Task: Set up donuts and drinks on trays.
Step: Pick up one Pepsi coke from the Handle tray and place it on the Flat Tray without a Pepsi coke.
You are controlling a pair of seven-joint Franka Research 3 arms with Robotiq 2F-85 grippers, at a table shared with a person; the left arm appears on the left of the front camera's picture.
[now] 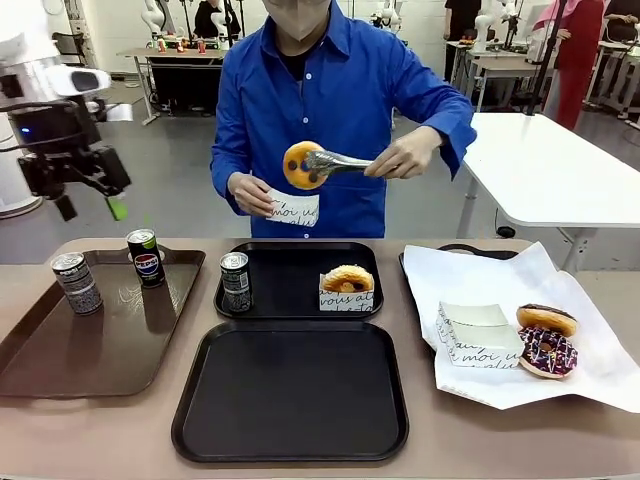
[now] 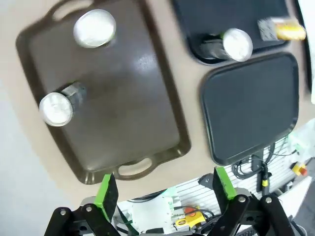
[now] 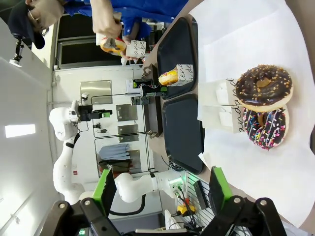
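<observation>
Front view: left gripper [image 1: 92, 208] hangs high at the left, jaws wide, empty; a can [image 1: 236, 282] and a sleeved donut [image 1: 347, 286] sit on the far black tray [image 1: 290, 262]. Left wrist view: jaws wide over the brown tray [image 2: 133, 98]. Right wrist view: right gripper [image 3: 162, 189] is wide and empty, with chocolate donuts [image 3: 263, 88] on paper [image 3: 236, 39] beyond it.

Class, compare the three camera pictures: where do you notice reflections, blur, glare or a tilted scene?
Front view: even light, sharp but for the blurred left gripper; the glossy brown tray mirrors the cans standing on it. Left wrist view: soft motion blur, and the can tops glare white. Right wrist view: scene rolled sideways, yet the chocolate donuts look crisp on bright white paper.
</observation>
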